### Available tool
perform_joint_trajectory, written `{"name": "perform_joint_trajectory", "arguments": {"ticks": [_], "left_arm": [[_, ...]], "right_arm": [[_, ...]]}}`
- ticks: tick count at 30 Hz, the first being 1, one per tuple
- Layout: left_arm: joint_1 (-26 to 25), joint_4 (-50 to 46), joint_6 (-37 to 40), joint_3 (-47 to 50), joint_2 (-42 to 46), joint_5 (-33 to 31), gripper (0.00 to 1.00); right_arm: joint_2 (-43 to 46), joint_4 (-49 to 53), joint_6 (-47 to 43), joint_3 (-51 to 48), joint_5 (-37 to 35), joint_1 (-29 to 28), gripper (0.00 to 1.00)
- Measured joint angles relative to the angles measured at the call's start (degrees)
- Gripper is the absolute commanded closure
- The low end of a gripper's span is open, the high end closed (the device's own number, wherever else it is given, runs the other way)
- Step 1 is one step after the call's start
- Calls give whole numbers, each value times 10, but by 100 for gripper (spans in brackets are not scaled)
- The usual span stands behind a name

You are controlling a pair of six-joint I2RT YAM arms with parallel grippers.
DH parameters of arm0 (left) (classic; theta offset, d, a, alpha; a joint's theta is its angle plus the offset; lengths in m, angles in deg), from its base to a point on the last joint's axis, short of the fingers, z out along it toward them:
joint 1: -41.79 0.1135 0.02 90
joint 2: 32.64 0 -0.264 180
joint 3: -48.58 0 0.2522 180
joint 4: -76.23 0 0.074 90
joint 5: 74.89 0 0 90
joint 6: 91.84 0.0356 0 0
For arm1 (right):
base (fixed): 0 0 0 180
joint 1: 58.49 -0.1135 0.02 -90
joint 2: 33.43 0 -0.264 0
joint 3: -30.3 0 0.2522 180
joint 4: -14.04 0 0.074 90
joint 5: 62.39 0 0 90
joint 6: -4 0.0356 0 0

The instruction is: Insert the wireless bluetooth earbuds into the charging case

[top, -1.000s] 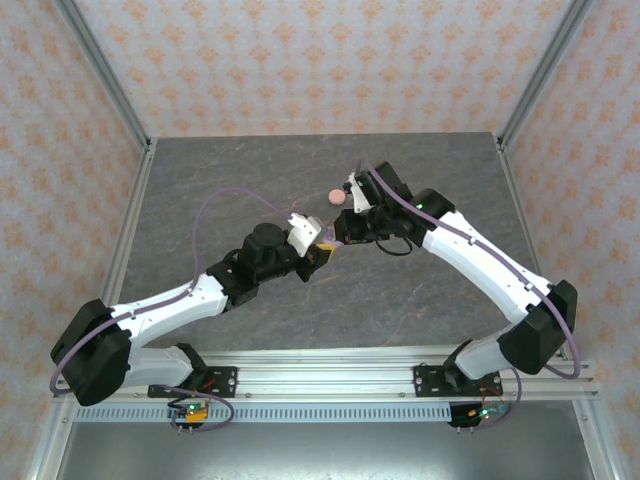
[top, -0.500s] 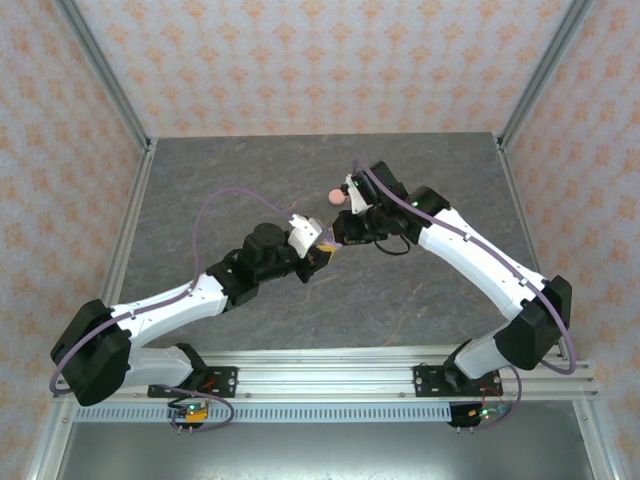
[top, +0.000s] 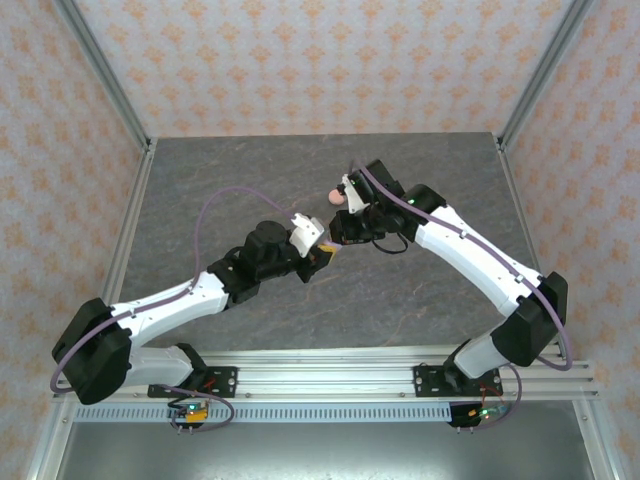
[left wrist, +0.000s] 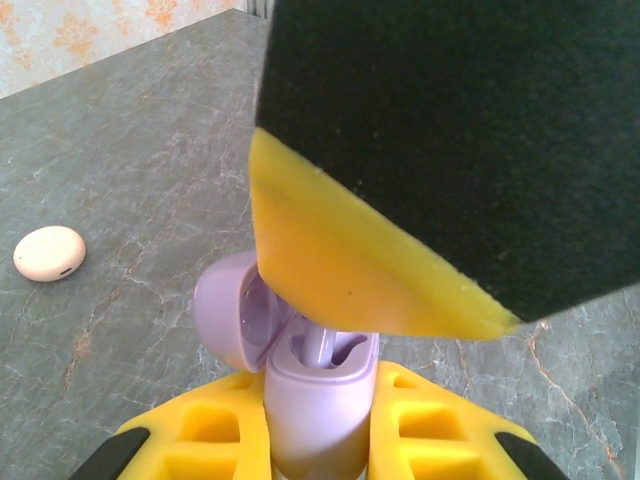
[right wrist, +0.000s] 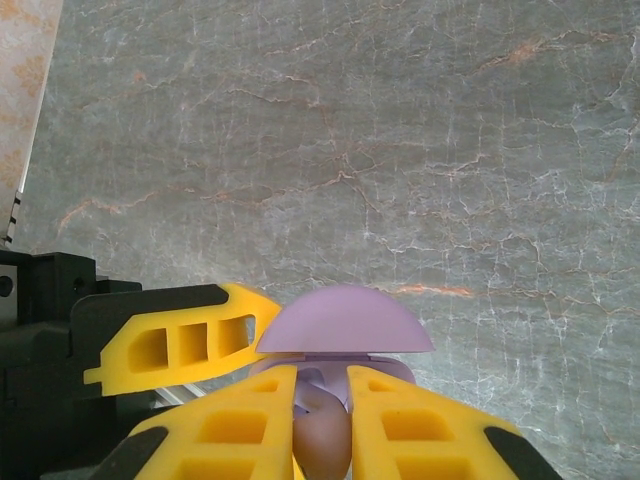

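- The yellow fingers (left wrist: 205, 435) of the left gripper (left wrist: 318, 415) were shut on the rounded body of a lilac plastic charging case (left wrist: 315, 400), one finger on each side, holding it well above the grey marbled table (right wrist: 400, 150).
- The yellow fingers (right wrist: 420, 430) of the right gripper (right wrist: 322, 385) stood nearly closed, pinching a small lilac plastic earbud (left wrist: 320, 343) between their tips.
- That earbud sat directly over the open mouth of the case, its stem reaching down into one of the slots. How deep it went could not be told.
- The case's domed lilac lid (right wrist: 345, 322) was swung open and stood just beyond the right fingertips in the right wrist view. In the left wrist view it leaned to the left of the body.
- One black-and-yellow finger of the right gripper crossed above the case in the left wrist view, hiding the upper part of the earbud.
- From above, the two grippers met tip to tip near the middle of the table, the left one (top: 320, 257) just nearer than the right one (top: 335, 238).
- A pale pink, rounded, closed plastic disc (top: 338, 196) lay flat on the table beyond the grippers, apart from the lilac case.
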Motion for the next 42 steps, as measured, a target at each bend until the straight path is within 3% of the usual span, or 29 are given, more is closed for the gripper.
{"name": "perform_joint_trajectory", "arguments": {"ticks": [6, 22, 42], "left_arm": [[0, -5, 1, -1, -5, 0, 88], [-4, -25, 47, -11, -5, -9, 88], [-6, -45, 60, -11, -9, -11, 88]], "right_arm": [[-3, 6, -2, 3, -5, 0, 91], [-3, 40, -7, 12, -31, -3, 92], [-22, 41, -7, 12, -6, -2, 91]]}}
